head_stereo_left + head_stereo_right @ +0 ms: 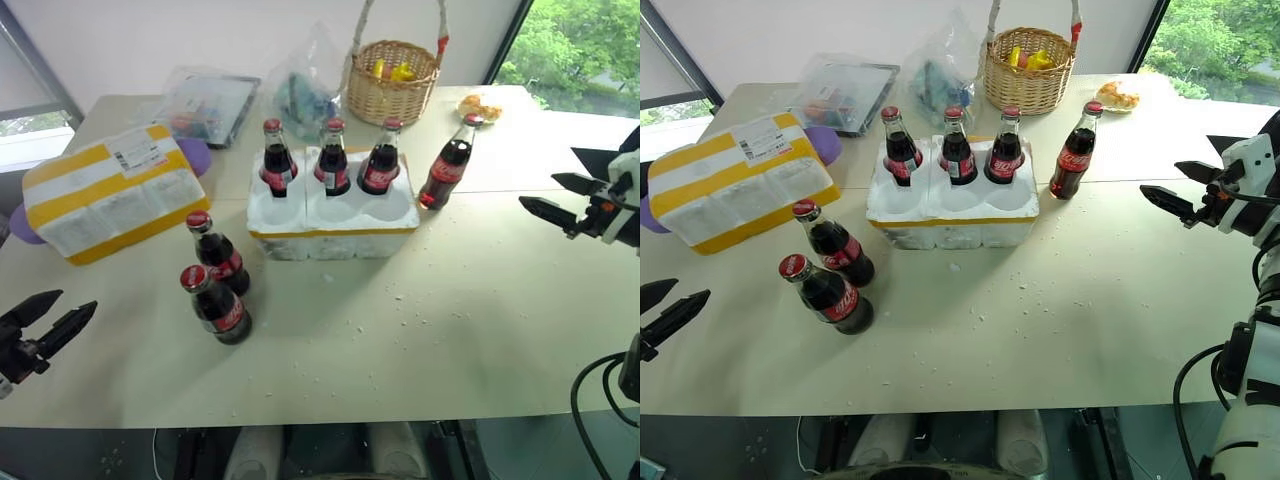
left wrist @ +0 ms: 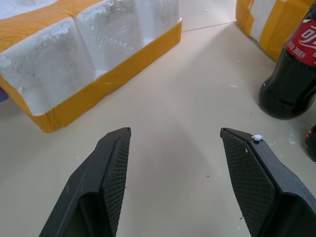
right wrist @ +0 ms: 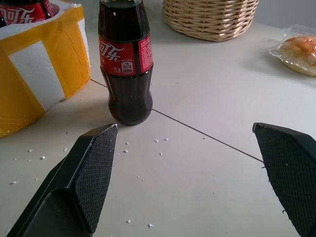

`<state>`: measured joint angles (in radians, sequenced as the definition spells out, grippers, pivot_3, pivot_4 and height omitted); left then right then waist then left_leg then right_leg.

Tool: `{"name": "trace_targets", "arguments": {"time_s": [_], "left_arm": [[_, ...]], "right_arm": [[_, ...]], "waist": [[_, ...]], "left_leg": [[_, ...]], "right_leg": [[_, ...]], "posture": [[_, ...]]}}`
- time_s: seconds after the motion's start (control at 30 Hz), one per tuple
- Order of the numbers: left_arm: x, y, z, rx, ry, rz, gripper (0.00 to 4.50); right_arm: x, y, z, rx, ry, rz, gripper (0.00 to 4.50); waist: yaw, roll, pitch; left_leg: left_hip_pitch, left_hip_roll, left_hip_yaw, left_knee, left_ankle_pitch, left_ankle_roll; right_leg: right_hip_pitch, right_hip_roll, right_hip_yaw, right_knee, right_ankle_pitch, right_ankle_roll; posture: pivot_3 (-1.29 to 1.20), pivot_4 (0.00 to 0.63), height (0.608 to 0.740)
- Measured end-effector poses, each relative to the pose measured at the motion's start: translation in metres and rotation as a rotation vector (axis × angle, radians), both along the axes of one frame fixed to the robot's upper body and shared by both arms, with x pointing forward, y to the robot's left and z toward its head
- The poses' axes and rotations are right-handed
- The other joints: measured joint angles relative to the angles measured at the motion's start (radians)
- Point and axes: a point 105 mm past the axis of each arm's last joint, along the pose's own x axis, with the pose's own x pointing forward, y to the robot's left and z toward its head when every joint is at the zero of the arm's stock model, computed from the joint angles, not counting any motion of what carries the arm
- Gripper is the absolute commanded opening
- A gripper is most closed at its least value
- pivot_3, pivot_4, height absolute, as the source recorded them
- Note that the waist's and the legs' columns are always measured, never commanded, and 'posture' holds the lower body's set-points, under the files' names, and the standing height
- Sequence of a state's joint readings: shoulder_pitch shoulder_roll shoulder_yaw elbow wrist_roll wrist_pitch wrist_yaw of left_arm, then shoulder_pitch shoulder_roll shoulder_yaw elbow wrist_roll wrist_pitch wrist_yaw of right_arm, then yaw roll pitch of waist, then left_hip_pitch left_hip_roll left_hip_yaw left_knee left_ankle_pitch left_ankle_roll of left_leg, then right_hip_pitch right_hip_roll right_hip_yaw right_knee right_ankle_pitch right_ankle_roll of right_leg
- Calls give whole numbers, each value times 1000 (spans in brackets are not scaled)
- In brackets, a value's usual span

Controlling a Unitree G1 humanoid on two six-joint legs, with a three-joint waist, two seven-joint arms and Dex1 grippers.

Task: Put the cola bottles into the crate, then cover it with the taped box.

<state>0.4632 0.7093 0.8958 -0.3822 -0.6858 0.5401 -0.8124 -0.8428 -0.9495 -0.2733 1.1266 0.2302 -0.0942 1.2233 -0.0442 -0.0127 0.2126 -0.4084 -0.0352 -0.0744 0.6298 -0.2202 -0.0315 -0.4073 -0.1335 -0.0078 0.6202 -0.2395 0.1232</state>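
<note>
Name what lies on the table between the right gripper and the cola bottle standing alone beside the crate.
Only bare table with white crumbs, as the right wrist view shows between the right gripper and the cola bottle.

You have a pale table (image 1: 480,330) flecked with white crumbs; at its far edge stands a wicker basket (image 1: 392,80) with a tall handle and something yellow inside; beside it sits a crumpled clear bag (image 1: 305,90), then a flat plastic-wrapped tray (image 1: 210,105); a wrapped bun (image 3: 298,52) lies near the window corner.

Dark cola bottles (image 1: 333,160) with red caps, white crate (image 1: 330,220), yellow-banded white taped box (image 1: 110,195)
</note>
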Motion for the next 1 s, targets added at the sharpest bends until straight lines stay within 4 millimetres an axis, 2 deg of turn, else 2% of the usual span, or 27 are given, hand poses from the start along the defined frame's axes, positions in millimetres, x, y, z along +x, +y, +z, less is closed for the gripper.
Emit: {"name": "trace_targets", "arguments": {"time_s": [0.27, 0.33, 0.4, 0.43, 0.73, 0.87, 1.0], "left_arm": [[5, -5, 1, -12, -13, -26, 3012], [5, -6, 2, -19, -3, -39, 3541], [6, -5, 2, -25, 4, -42, 4389], [6, -5, 2, -30, 4, -45, 4451], [9, -12, 11, -6, 11, -127, 4451], [8, -31, 21, 9, 43, -270, 4451], [9, -37, 26, 18, 60, -325, 4451]], "right_arm": [[0, 0, 1, 0, 0, 2, 4500], [-1, 0, 0, 13, 17, 14, 4500], [-4, 1, -1, 39, 43, 35, 4500], [-5, 2, -1, 46, 48, 47, 4500], [-6, 8, 7, 22, 31, 96, 4500], [-13, 19, 25, 2, 33, 203, 4500], [-19, 32, 44, -38, 17, 293, 4500]], "waist": [[0, 0, 0], [0, 0, 0], [0, 0, 0], [-1, 0, 0], [-1, 0, 0], [0, 0, 0], [-1, 1, 0]], "left_leg": [[0, 0, 0, 0, 0, 0], [0, 0, 0, 0, 0, 0], [0, 0, 0, 0, 0, 0], [0, 0, 0, 0, 0, 0], [1, 0, 1, 1, 0, 0], [1, 0, 1, 0, 0, 0], [1, 1, 1, 0, 0, 0]], "right_leg": [[0, 0, 0, 0, 0, 0], [0, 0, 0, 0, 0, 0], [0, 0, 0, 0, 0, 0], [0, 0, 0, 0, 0, 0], [-1, 0, 1, 2, 0, 0], [-1, 0, 1, 2, 0, 0], [-2, 1, 1, 2, 0, 0]], "posture": [[0, 150, 737], [0, 150, 737], [0, 150, 737], [0, 150, 737], [0, 150, 737], [0, 150, 737], [0, 150, 737]]}}
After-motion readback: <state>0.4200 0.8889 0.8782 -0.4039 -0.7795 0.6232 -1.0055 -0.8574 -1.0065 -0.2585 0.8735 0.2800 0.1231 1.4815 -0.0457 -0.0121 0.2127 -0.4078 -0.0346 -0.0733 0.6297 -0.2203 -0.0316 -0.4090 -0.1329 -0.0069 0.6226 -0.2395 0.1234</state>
